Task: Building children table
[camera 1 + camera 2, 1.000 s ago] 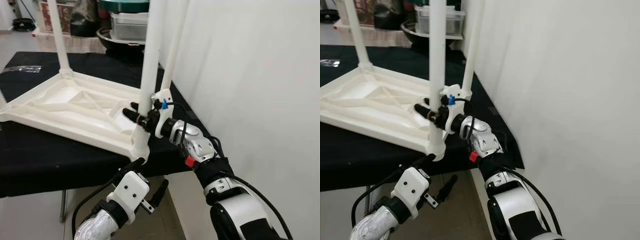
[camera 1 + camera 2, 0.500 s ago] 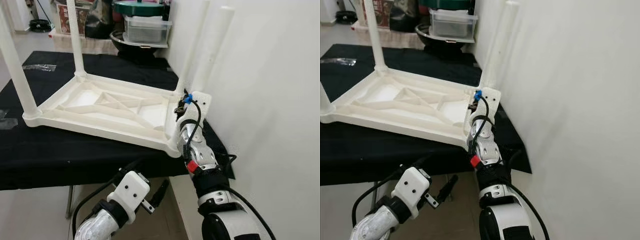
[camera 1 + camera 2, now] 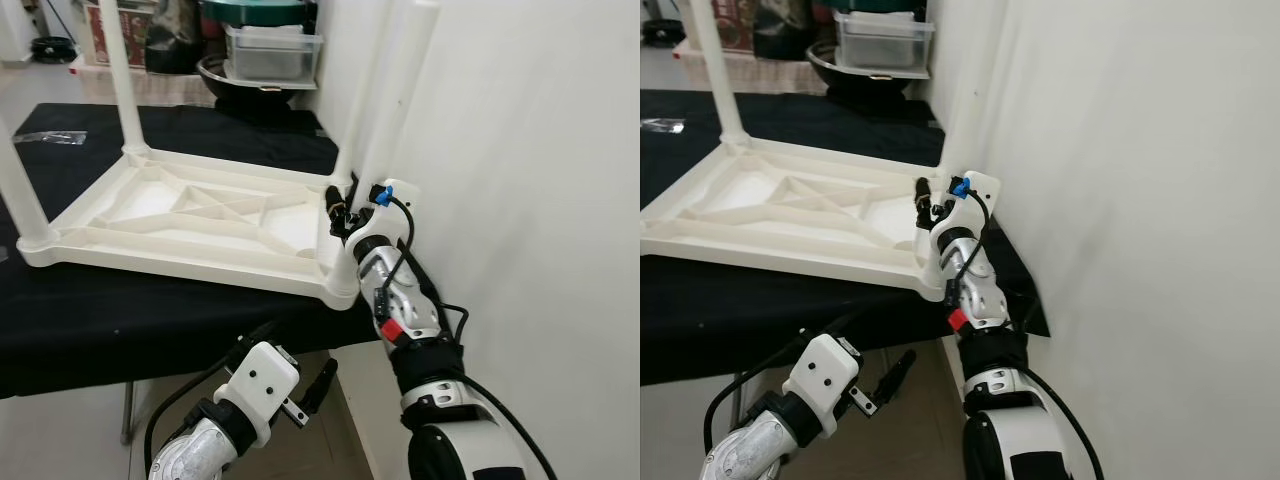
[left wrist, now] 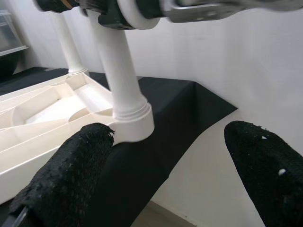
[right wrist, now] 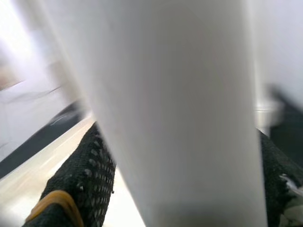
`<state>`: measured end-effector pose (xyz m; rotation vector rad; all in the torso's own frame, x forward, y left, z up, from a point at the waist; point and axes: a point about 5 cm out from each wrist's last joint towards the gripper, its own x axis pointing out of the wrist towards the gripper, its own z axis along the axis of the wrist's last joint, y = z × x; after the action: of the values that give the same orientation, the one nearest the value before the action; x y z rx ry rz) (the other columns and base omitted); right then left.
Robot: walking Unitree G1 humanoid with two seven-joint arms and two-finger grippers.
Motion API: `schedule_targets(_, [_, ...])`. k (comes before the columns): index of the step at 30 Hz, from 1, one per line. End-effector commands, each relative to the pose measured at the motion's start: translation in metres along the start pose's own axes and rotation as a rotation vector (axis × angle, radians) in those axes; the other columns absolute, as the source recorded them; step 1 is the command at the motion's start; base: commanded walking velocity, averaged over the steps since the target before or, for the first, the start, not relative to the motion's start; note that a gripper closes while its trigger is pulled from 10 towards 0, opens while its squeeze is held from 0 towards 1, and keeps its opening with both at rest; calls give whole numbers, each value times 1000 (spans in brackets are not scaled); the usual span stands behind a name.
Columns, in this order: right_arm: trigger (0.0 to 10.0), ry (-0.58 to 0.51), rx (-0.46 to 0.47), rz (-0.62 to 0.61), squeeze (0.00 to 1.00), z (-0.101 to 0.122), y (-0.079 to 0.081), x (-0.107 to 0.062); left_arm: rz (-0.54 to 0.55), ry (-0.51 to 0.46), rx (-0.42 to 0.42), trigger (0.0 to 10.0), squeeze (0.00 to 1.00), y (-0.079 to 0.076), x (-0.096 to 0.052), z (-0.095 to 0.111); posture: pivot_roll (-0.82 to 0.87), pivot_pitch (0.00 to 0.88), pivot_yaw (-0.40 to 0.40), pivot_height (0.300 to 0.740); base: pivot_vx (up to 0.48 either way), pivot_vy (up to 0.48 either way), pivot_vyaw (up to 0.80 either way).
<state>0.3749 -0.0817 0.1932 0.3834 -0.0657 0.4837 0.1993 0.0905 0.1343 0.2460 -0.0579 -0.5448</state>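
Note:
A white plastic children's table (image 3: 180, 262) lies upside down on a black-covered surface, with its legs pointing up. My right gripper (image 3: 340, 208) is shut on the near-right leg (image 3: 400, 90), just above that leg's corner socket (image 4: 132, 124). In the right wrist view the white leg (image 5: 180, 118) sits between the two black fingers (image 5: 80, 179). My left gripper (image 3: 295, 362) hangs low in front of the surface's edge, below that corner. It is open, and its fingers (image 4: 66, 184) are spread with nothing between them.
A white wall (image 3: 520, 200) runs close along the right, right beside the table's right legs. The black cloth (image 3: 120, 320) drops off at the near edge. A clear plastic bin (image 3: 270, 50) and a dark bowl (image 3: 215, 72) stand behind. Bare floor (image 3: 60, 430) lies below.
The head view has shifted. My right wrist has swung around the near-right leg, from the side to nearer the wall and back a little, still gripping it. The left arm has stayed put.

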Motion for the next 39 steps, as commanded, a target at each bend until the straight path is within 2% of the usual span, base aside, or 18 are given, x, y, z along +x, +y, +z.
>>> schedule_targets(1, [10000,71,22,217,0,-10,18,-2,-4,9,-7,10000,0,-1,1,-3,120,0,-151,740,0,0,0])
schedule_targets(2, [10000,126,18,321,0,-13,20,-7,-4,9,-8,10000,0,-1,1,-3,120,0,-151,740,0,0,0])
schedule_targets(4, [10000,126,18,321,0,-13,20,-7,-4,9,-8,10000,0,-1,1,-3,120,0,-151,740,0,0,0])
schedule_targets(6, [10000,254,-50,617,0,-18,23,-19,-6,7,-8,10000,0,-2,2,-3,132,0,-158,740,0,0,0])
schedule_targets(9, [10000,254,-50,617,0,-18,23,-19,-6,7,-8,10000,0,-2,2,-3,132,0,-158,740,0,0,0])
schedule_targets(12, [10000,341,-96,804,0,-20,25,-23,-4,6,-5,10000,0,-2,1,-3,149,0,-170,740,0,0,0])
schedule_targets(13, [3412,353,-98,858,0,-20,29,-21,0,7,-4,10000,0,-2,1,-3,148,0,-169,740,0,0,0])
schedule_targets(14, [3412,353,-98,858,0,-20,29,-21,0,7,-4,10000,0,-2,1,-3,148,0,-169,740,0,0,0])
schedule_targets(15, [0,353,-108,846,0,-21,32,-17,3,8,-3,10000,0,-1,0,-4,148,0,-169,740,0,0,0])
schedule_targets(19, [0,323,-136,803,0,-21,35,-8,6,9,-3,10000,0,-1,0,-4,140,0,-157,740,0,0,0])
schedule_targets(24, [0,314,-157,655,0,-26,32,-2,4,9,-2,10000,0,-1,0,-4,141,0,-157,740,0,0,0])
schedule_targets(26, [0,294,-167,278,0,-28,13,9,8,10,-3,10000,0,-1,0,-4,134,0,-152,740,0,0,0])
schedule_targets(28, [0,294,-167,278,0,-28,13,9,8,10,-3,10000,0,-1,0,-4,134,0,-152,740,0,0,0])
schedule_targets(30, [0,257,-171,-56,0,-25,-8,12,10,10,-5,10000,0,0,0,-4,131,0,-150,740,0,0,0])
schedule_targets(31, [0,257,-171,-56,0,-25,-8,12,10,10,-5,10000,0,0,0,-4,131,0,-150,740,0,0,0])
schedule_targets(33, [0,180,-147,-441,0,-23,-29,-1,7,10,-5,10000,0,-1,0,-5,125,0,-143,740,0,0,0])
schedule_targets(37, [0,128,-144,-639,0,-22,-36,-12,4,10,-5,10000,0,-1,1,-5,125,0,-143,740,0,0,0])
schedule_targets(39, [0,132,-63,-719,0,-33,-19,-13,1,9,-2,10000,0,-1,1,-5,128,0,-141,740,0,0,0])
